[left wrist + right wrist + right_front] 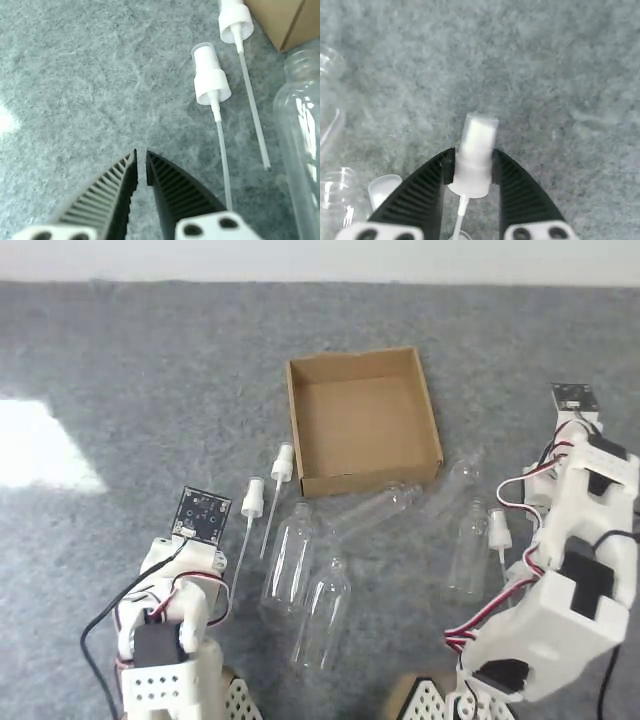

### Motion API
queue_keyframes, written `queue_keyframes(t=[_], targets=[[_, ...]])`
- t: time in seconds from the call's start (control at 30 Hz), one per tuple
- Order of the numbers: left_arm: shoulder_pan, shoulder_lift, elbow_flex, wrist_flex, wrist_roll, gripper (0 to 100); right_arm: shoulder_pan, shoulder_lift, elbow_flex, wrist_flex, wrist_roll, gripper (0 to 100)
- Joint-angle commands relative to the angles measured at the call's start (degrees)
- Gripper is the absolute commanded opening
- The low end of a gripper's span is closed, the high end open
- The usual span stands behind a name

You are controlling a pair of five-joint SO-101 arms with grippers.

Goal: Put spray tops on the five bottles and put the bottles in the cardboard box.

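Right tool [472, 153] grips spray top [479, 135]: cap outward, tube toward wrist.

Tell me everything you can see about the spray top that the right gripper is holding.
The spray top is white plastic, with a paler, translucent cap over its head and a wider collar below. A thin, bare dip tube runs from the collar back toward the wrist. The right gripper is shut on it, with a black ribbed finger pressed against each side of the collar. Its head points out past the fingertips, over the grey carpet. Whether it rests on the carpet or is lifted cannot be told.
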Motion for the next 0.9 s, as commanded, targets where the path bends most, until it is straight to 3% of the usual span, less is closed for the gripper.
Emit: queue_keyframes(t=[0.0, 0.33, 0.6, 0.73, 0.87], targets=[[-0.09, -1.49, -0.57, -0.26, -0.44, 3, 1.10, -0.66, -2.81, -1.10, 0.62, 2.3], [-0.26, -1.49, -0.57, -0.26, -0.44, 3, 2.42, 2.95, -2.46, -0.75, 0.53, 20.3], [-0.35, -1.49, -0.57, -0.26, -0.53, 3, 1.89, -0.40, -3.25, 1.10, 0.35, 0.0], [-0.53, -1.49, -0.57, -0.79, -1.05, 3, -2.24, -8.48, -6.15, 8.57, -0.09, 1.5], [-5.27, -1.49, -0.57, -0.70, -8.88, 3, -10.15, -18.33, -8.97, 15.43, -4.57, 0.9]])
